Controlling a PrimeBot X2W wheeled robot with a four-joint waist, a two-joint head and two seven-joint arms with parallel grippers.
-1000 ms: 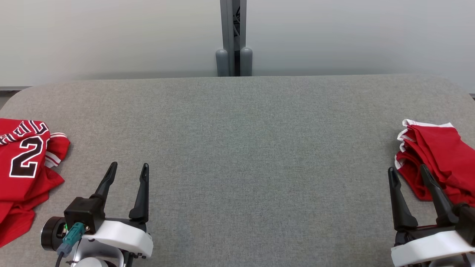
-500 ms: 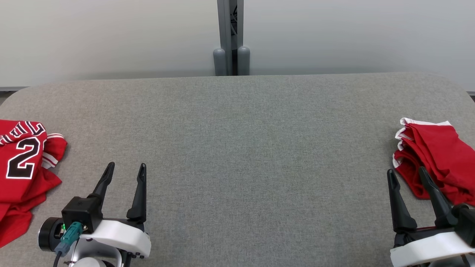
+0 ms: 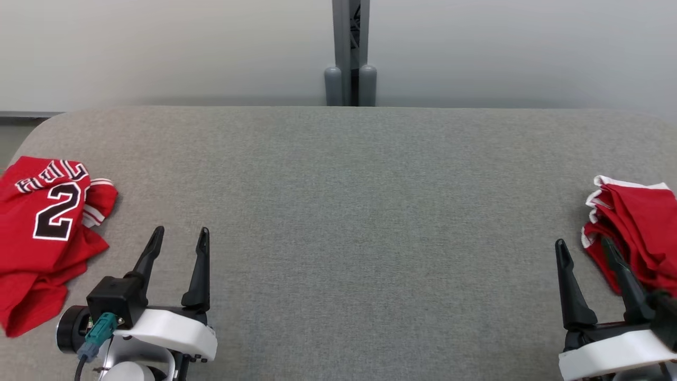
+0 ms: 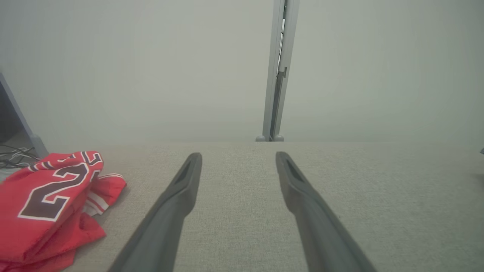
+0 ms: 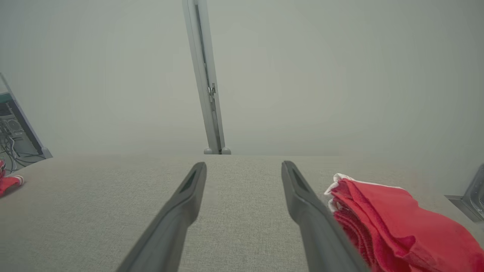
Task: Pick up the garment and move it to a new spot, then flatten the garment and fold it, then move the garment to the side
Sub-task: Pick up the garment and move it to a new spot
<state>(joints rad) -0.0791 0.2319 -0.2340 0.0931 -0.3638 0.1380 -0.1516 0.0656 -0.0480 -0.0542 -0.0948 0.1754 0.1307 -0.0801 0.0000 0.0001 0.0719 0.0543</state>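
You have the garment (image 3: 45, 233) at the far left end of the table (image 3: 338, 174), bunched into a loose heap rather than spread out. It is bright red, with dark block lettering and a large "2" outlined in white facing up, and a bit of red-and-white striped trim pokes out on its right side. Its lower part is crumpled into soft folds near the table's front left edge. Your left hand (image 3: 181, 231) sits just right of the heap, apart from it, with its two dark fingers spread wide and nothing between them; the left wrist view shows bare grey fabric under the gap. Your right hand (image 3: 583, 243) is at the opposite end, also released and empty. Beside it lies a second red cloth (image 3: 640, 222) with white edging, folded into several layers. The hand's outer finger crosses in front of that cloth's near edge in the head view, and you cannot tell from the pictures whether it touches. The wide middle of the table between the two hands is plain grey felt. Behind the table stands a pale wall (image 3: 158, 47) with a grey upright post (image 3: 350, 53) at its centre, and some cables (image 5: 9, 151) show off the table's left end in the right wrist view.
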